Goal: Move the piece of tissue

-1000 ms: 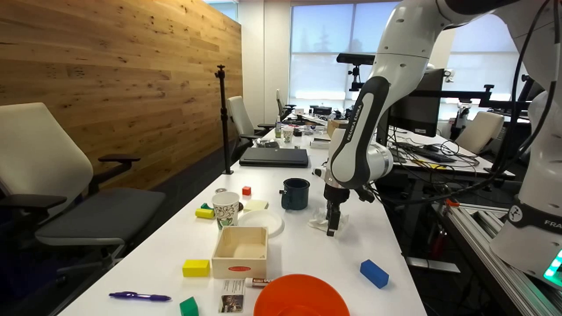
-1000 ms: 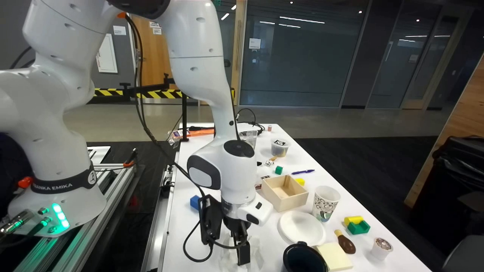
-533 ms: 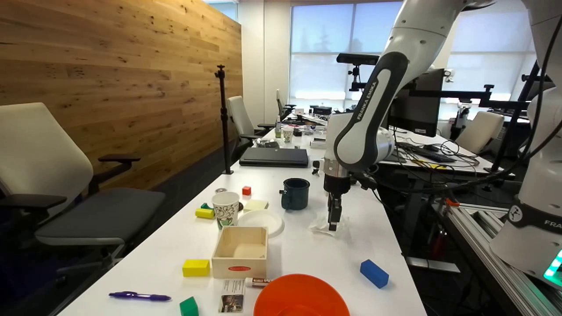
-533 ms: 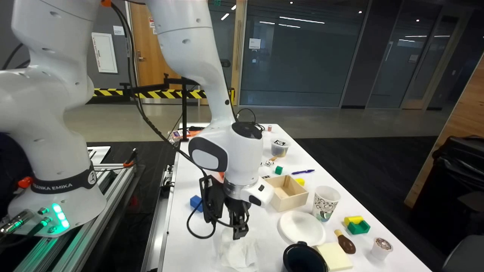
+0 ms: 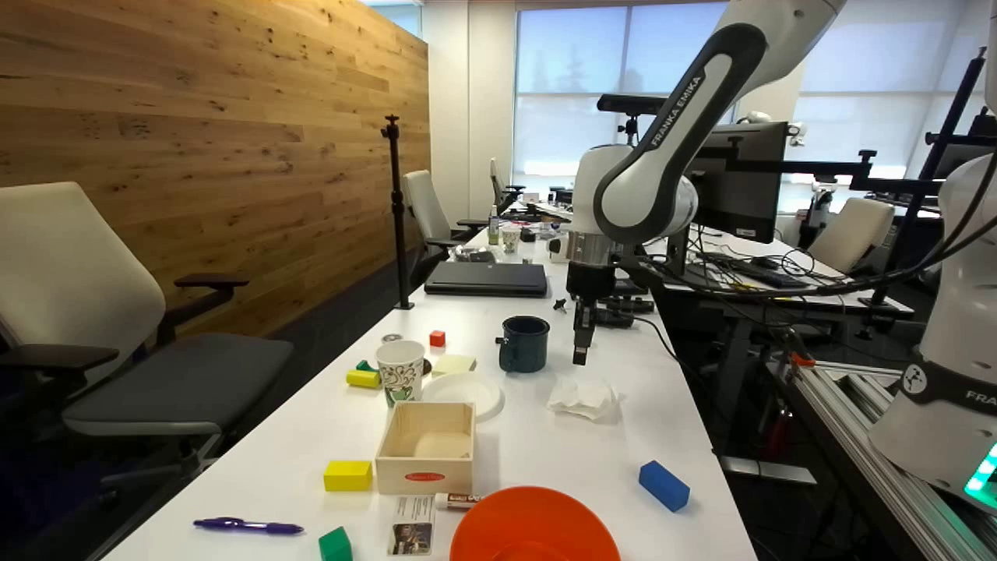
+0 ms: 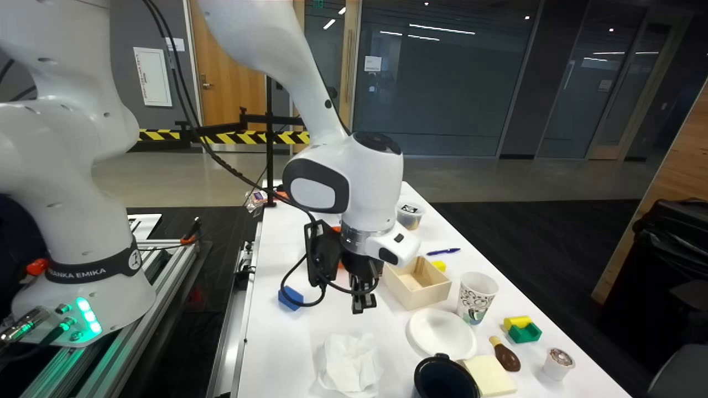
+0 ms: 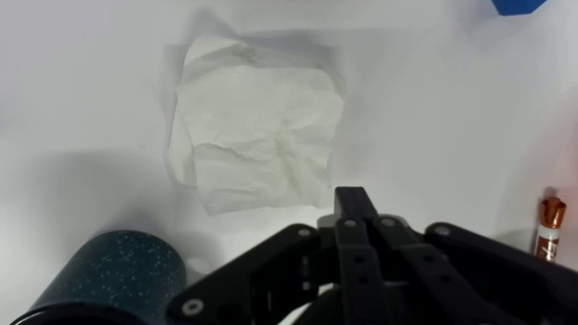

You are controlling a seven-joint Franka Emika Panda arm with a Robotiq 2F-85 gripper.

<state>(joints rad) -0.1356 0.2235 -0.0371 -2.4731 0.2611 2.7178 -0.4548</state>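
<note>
The piece of tissue (image 5: 583,397), white and crumpled, lies on the white table in both exterior views. From above, in the wrist view, the tissue (image 7: 262,131) looks roughly square with a folded edge. My gripper (image 5: 580,360) hangs in the air above the table, pointing down, apart from the tissue. In the wrist view my gripper (image 7: 355,189) shows its fingertips pressed together with nothing between them, just beside the tissue's lower right corner in the picture. The tissue is in full sight there.
A dark speckled mug (image 5: 523,343) stands close to the tissue. Around lie a white plate (image 6: 437,334), a paper cup (image 5: 401,372), a wooden box (image 5: 426,475), a blue block (image 5: 664,486) and an orange bowl (image 5: 533,522). A black laptop (image 5: 487,279) lies further along the table.
My gripper has lifted up from the tissue, and its jaws have come together on nothing. The tissue stays on the table in about the same place.
</note>
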